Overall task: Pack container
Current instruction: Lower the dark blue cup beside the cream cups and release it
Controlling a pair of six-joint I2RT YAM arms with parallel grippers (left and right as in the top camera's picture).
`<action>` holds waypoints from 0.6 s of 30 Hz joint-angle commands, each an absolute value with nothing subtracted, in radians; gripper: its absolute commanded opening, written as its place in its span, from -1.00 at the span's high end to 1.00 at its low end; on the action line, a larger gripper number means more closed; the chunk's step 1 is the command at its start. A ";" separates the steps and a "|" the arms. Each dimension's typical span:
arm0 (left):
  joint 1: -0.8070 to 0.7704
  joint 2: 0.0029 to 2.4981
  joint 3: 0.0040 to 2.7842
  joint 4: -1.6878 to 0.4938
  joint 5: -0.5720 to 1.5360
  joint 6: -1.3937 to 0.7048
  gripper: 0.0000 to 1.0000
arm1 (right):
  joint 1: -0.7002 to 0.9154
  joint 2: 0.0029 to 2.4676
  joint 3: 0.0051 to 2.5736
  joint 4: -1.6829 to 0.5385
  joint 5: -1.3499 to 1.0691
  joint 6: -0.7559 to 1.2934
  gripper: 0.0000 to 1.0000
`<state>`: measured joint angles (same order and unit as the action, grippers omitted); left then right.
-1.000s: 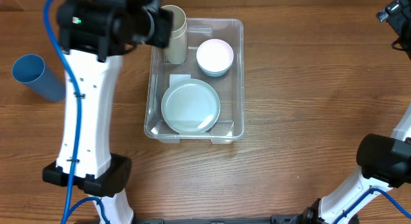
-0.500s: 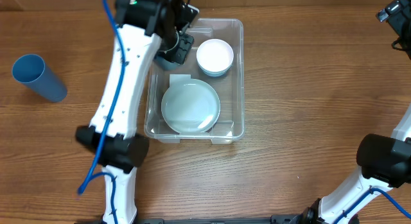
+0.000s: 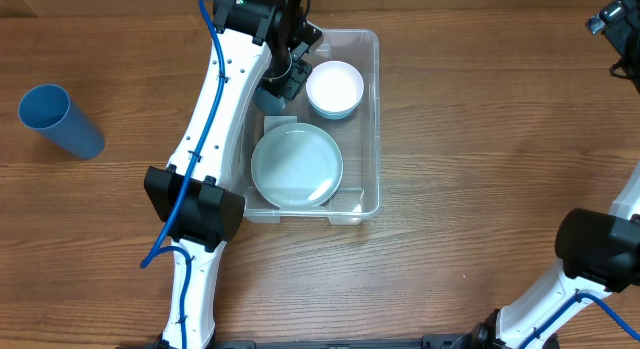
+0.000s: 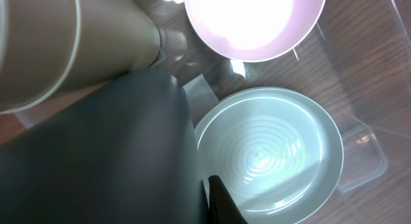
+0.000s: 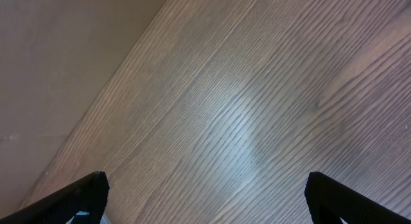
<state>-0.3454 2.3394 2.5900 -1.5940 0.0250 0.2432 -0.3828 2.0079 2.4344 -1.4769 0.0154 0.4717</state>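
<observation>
The clear container [image 3: 378, 119] stands mid-table and also shows in the left wrist view [image 4: 366, 153]. It holds a pale green plate [image 3: 297, 167] [image 4: 270, 147] at the front and a pink-white bowl [image 3: 334, 86] [image 4: 253, 18] at the back right. My left gripper [image 3: 283, 74] [image 4: 212, 185] is down in the back-left corner, shut on a dark blue cup [image 4: 64, 44]. A dark grey rounded surface lies against its one visible finger. From overhead the arm hides the beige cup standing there. My right gripper [image 5: 205, 185] is open and empty over bare wood, at the far right [image 3: 612, 17].
A blue cup [image 3: 60, 119] lies on the table at the far left, apart from the container. A white label [image 3: 280, 122] shows on the container's base behind the plate. The left arm's white links run from the front edge up to the container.
The left gripper has carried the dark blue cup from above the container's back-left rim down into that corner. The arm's links have swung right. The right arm has not moved.
</observation>
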 commanded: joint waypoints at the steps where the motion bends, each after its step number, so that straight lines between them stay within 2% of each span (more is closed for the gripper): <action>1: -0.346 2.343 2.598 -1.581 0.025 0.335 0.92 | -0.383 2.006 2.440 -1.472 0.028 0.480 -1.00; 12: -0.345 2.347 2.584 -1.555 0.022 0.424 0.92 | -0.383 2.006 2.440 -1.472 0.028 0.480 -1.00; 18: -0.346 2.348 2.554 -1.556 0.019 0.398 0.92 | -0.382 2.006 2.440 -1.472 0.028 0.480 -1.00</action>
